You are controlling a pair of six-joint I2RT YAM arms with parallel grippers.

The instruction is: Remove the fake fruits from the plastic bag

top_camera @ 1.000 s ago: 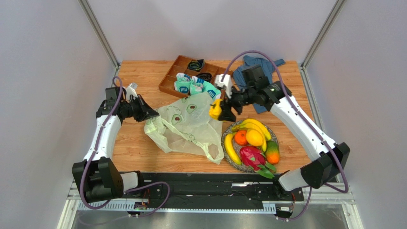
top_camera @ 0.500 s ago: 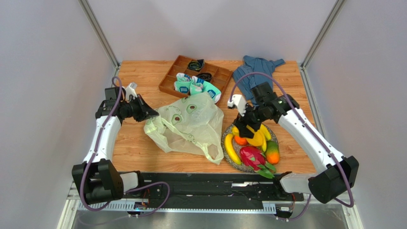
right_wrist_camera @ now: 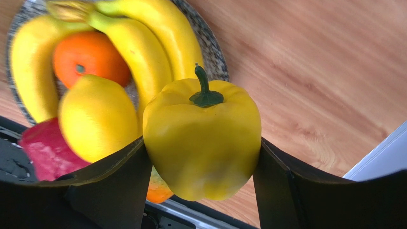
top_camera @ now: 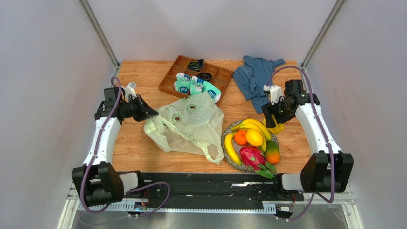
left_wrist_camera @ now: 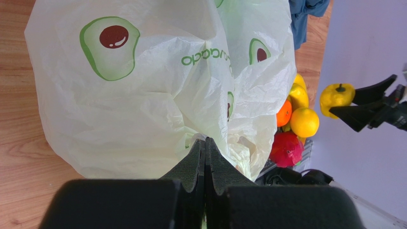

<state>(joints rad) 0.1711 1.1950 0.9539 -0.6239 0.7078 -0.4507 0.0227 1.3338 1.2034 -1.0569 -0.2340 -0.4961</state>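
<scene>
The right gripper (top_camera: 274, 123) holds a yellow pepper (right_wrist_camera: 201, 143), one finger on each flank and the green stem pointing away from the wrist. The pepper is out of the bag (top_camera: 191, 126) and hangs over the far right rim of the plate (top_camera: 223, 141). It looks to be partly over bare table (top_camera: 291, 143), not wholly over the plate. The other fruits, among them the bananas (top_camera: 255, 125), already lie on the plate. I think the coming move depends on one relation: the plate's middle lies to the left of the pepper and a little nearer to the robot, so the right arm must go that way before it lets go. The left gripper (left_wrist_camera: 205, 145) is well apart on the other side. Its fingers are pressed together and seem to pinch the edge of the bag.
</scene>
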